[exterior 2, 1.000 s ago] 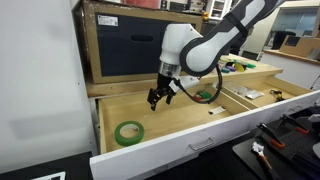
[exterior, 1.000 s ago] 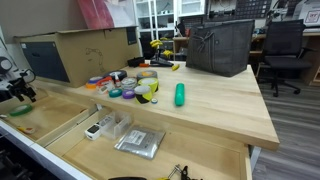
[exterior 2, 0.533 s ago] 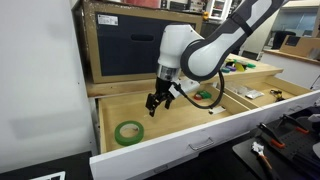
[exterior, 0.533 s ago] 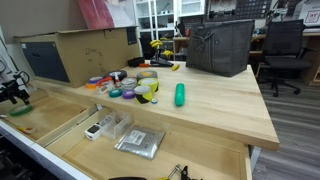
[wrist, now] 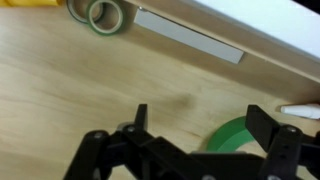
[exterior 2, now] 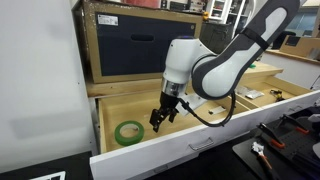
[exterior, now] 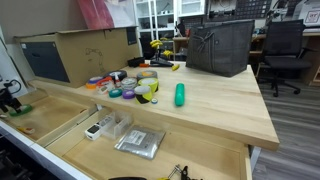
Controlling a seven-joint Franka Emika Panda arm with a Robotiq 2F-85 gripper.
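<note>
Currently the green tape roll (exterior 2: 128,132) is lying flat on the wooden floor of the open drawer (exterior 2: 106,113), close to the drawer's white front. The gripper (exterior 2: 157,122) is hanging just beside the roll and pointing down at the drawer floor. Whether it is touching the wood cannot be told.

In the wrist view the gripper (wrist: 198,114) is holding its black fingers (wrist: 140,117) wide apart with nothing clasped. An arc of the green tape roll (wrist: 238,136) is showing low between them, nearer one finger. Farther off in that view a second tape roll (wrist: 104,14) is sitting just off the end of a flat grey strip (wrist: 190,38).

In an exterior view, a cardboard box (exterior: 95,50) and a dark bag (exterior: 220,47) are resting well apart on the tabletop above the drawer.
</note>
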